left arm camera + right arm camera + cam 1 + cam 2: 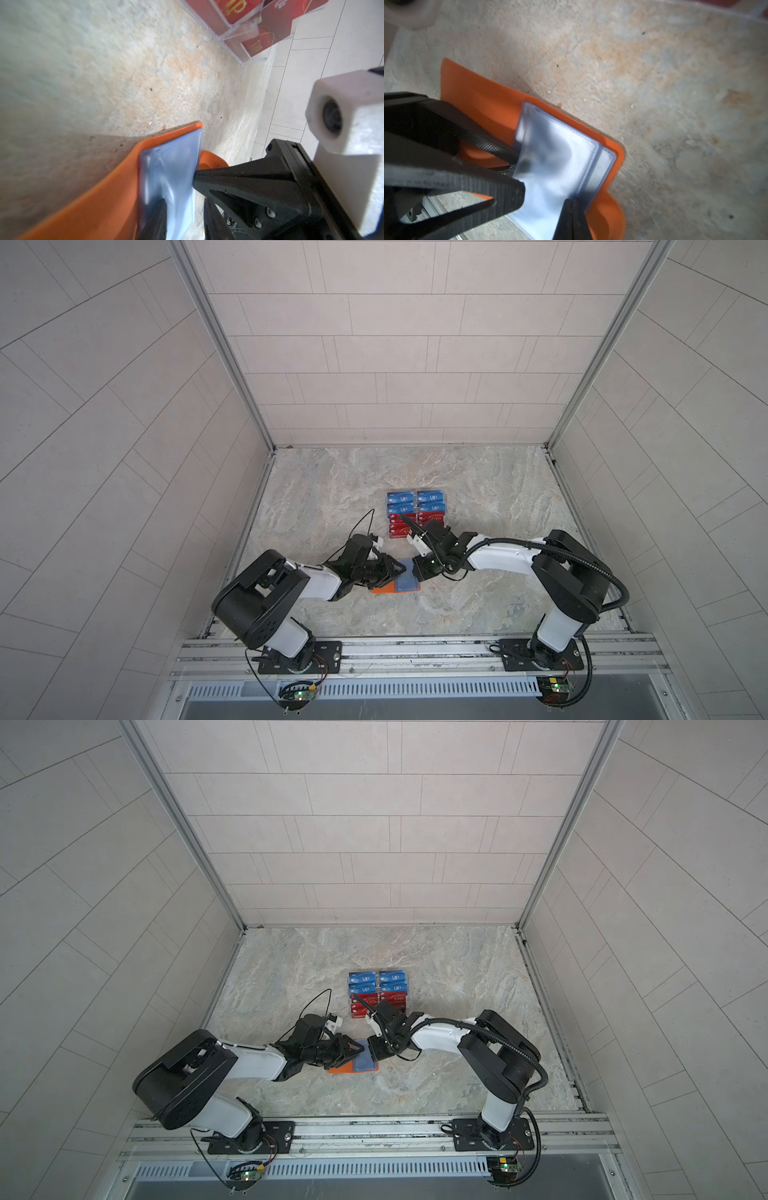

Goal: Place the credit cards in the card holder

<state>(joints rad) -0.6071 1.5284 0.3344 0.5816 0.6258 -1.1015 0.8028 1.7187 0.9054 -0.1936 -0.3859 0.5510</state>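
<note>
Pinching card holder, right gripper angled down

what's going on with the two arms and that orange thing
Both arms are working on the orange card holder, which lies open on the table. The left gripper is open, with one finger tucked into a clear sleeve. The right gripper is shut, its tip at the sleeves' edge; whether it pinches the plastic is unclear. No card is held: the blue and red cards sit in the clear rack behind.
</note>
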